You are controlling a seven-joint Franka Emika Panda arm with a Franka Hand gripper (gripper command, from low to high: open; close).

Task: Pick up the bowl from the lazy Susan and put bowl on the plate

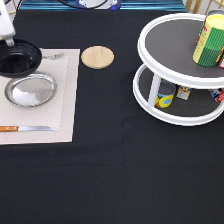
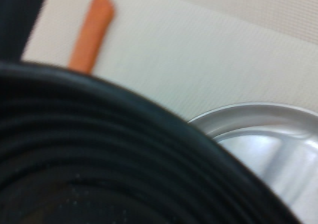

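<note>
Gripper (image 1: 7,40) clamped on bowl (image 1: 19,57) rim, far-left table edge | bowl off lazy Susan (image 1: 175,70) | overlaps plate (image 1: 31,90) | step: placing, needs centering

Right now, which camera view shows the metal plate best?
The exterior view: the whole plate shows there, on the beige placemat, its upper rim overlapped by the black bowl under the claw. The wrist view shows only part of its rim beside the bowl's ridged edge.
</note>
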